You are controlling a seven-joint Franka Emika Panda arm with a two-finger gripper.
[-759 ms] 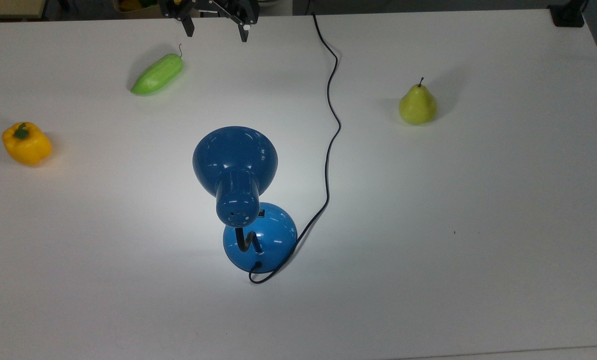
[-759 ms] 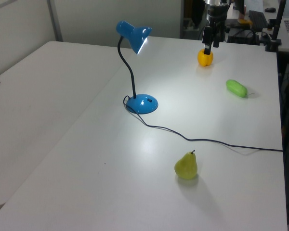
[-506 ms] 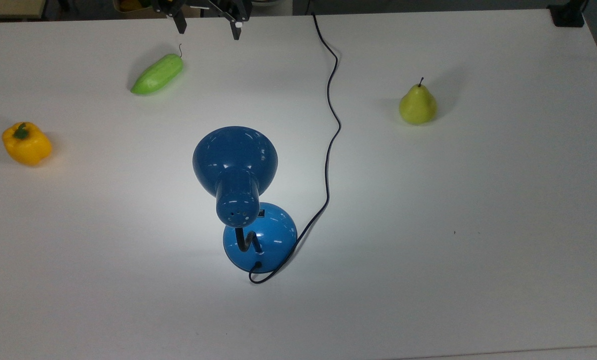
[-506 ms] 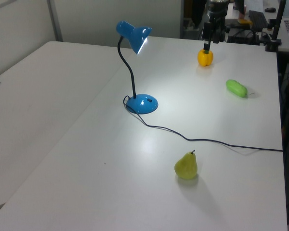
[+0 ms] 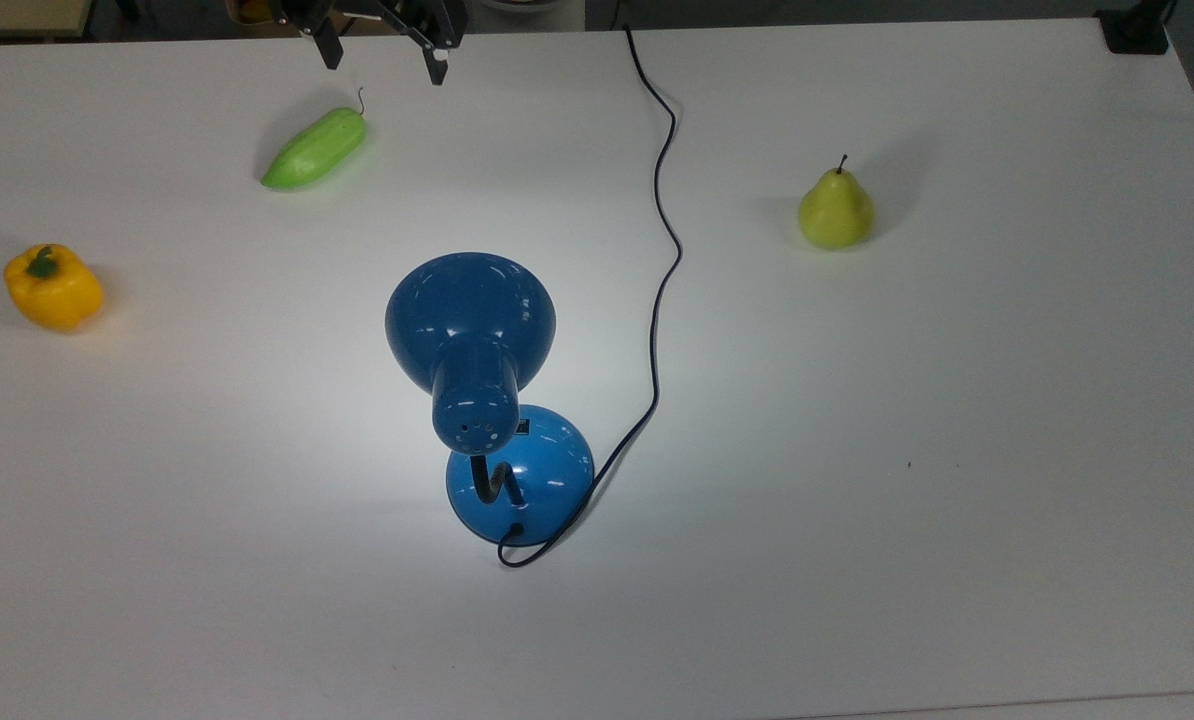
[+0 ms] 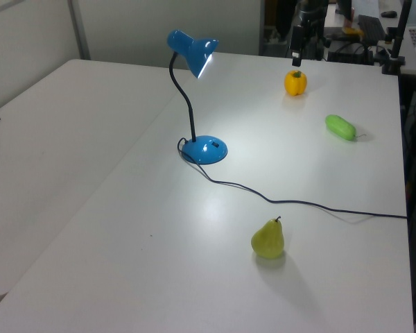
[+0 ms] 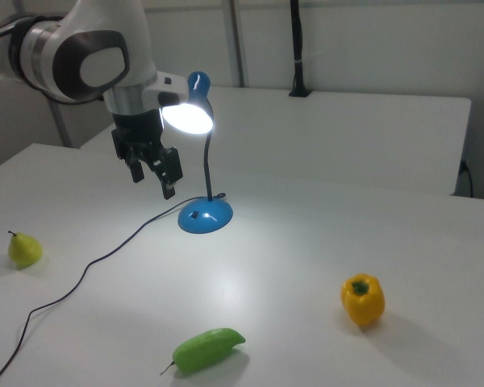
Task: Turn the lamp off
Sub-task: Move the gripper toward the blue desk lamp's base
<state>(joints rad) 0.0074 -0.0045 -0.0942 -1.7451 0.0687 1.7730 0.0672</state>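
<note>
Claw (image 5: 382, 62) hangs released above the tabletop (image 5: 957, 400), well apart from the lamp (image 5: 472, 345). Lamp shines on.

white table (image 5: 957, 500), lamp (image 5: 477, 400), pear (image 5: 835, 210) (upright), pepper (image 5: 52, 288), cucumber (image 5: 314, 148)

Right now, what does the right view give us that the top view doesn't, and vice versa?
Right view alone: the lamp's lit bulb glowing inside the shade, and the arm's white body above the gripper.

Top view alone: the shade's closed back, and the cord running unbroken to the table's far edge.

Both: the gripper open and high, away from the lamp's base, plus the pear, yellow pepper, green vegetable and bright pool of light.
</note>
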